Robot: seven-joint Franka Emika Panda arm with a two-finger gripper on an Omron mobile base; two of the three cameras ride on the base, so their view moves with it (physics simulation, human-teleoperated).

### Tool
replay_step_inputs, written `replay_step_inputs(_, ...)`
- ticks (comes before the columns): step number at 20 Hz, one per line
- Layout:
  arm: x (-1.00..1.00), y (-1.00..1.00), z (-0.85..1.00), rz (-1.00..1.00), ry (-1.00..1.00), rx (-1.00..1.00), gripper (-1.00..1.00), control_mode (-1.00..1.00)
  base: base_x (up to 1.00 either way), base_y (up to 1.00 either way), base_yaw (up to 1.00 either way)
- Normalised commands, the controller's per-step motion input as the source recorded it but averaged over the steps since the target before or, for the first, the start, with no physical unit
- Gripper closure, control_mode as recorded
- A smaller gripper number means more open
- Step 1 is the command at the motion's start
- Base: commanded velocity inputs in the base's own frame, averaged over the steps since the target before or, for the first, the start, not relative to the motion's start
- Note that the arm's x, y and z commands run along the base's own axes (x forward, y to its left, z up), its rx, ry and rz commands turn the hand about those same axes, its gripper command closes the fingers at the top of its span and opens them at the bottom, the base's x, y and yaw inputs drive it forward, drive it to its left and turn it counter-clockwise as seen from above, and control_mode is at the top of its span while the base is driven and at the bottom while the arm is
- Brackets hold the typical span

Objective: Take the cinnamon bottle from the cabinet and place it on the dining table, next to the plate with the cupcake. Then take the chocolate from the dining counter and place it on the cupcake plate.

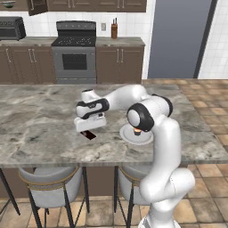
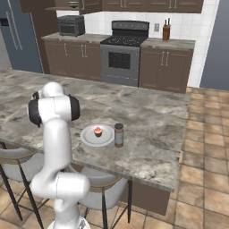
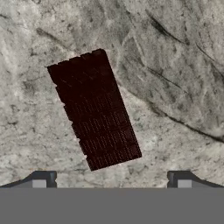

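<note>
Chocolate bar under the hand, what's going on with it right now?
The gripper hangs open right above the chocolate, which lies flat on the marble counter, not yet gripped. The cinnamon bottle already stands upright beside the plate holding the cupcake. The chocolate pick is what remains.
</note>
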Motion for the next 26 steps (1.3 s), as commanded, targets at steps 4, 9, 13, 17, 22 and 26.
replay_step_inputs(4,0.07,0.11,-0.25,-0.1,0.0,0.0,-1.0,-1.0,0.0,0.0,0.0)
replay_step_inputs(9,0.08,0.08,-0.33,-0.08,0.0,0.0,-1.0,-1.0,0.0,0.0,0.0)
replay_step_inputs(13,0.23,0.0,-0.31,-0.06,0.0,0.0,-1.0,-1.0,0.0,0.0,0.0)
replay_step_inputs(17,0.21,0.0,-0.28,-0.06,0.0,0.0,-1.0,-1.0,0.0,0.0,0.0)
replay_step_inputs(22,0.09,0.0,-0.32,-0.05,-0.01,0.0,-1.0,-1.0,0.0,0.0,0.0)
replay_step_inputs(26,0.0,0.0,-0.6,-0.01,-0.06,-0.01,1.0,-1.0,0.0,0.0,0.0)
